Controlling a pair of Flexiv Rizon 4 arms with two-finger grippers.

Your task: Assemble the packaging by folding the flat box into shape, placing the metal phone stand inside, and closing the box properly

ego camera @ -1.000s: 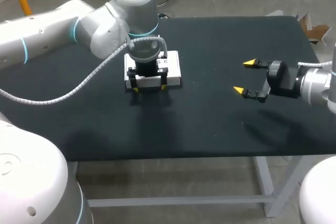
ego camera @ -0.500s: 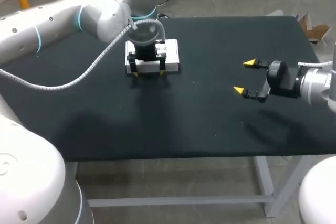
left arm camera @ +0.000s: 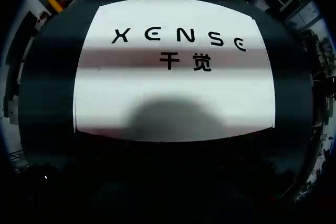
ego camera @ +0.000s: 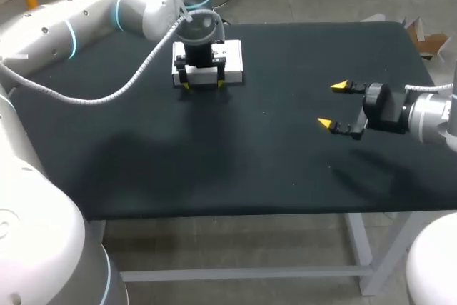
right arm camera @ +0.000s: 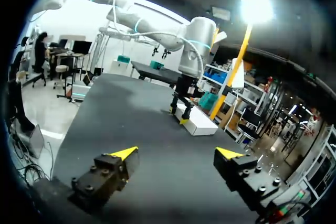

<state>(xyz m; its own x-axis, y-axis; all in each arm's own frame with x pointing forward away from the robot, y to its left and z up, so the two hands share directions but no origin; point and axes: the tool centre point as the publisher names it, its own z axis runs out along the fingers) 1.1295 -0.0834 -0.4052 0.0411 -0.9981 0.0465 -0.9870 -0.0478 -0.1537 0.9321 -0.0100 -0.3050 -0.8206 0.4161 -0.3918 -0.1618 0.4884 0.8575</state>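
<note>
**Standing over the box with the left gripper, the right one empty**

At the far left of the table (ego camera: 271,155), the left arm (ego camera: 86,19) comes in from the left corner and bends down to the box (ego camera: 233,58). The box is white, low and rectangular, and it lies flat on the dark table top with dark print on its upper face. The left gripper (ego camera: 203,85) points straight down at it. Its two yellow tips are at the near edge of the box. They stand apart, and white cardboard shows between them. The box is wider than the space between the fingers, so they do not clasp it from two sides and the gripper is open.

In the left wrist view the upper face of the box (left arm camera: 173,98) fills almost everything ahead of the gripper, with a round shadow on its nearer part. The fingers themselves do not show there.

In the right wrist view, the box (right arm camera: 198,123) is far ahead of the right gripper, with the left gripper (right arm camera: 178,116) upright on its end.

To the right, well apart from the box, the right arm (ego camera: 428,116) enters from the right side. The right gripper (ego camera: 333,104) is turned toward the middle of the table and hangs above the bare surface. Its fingers are spread wide and nothing is between them, which its own view (right arm camera: 176,153) also shows.
</note>
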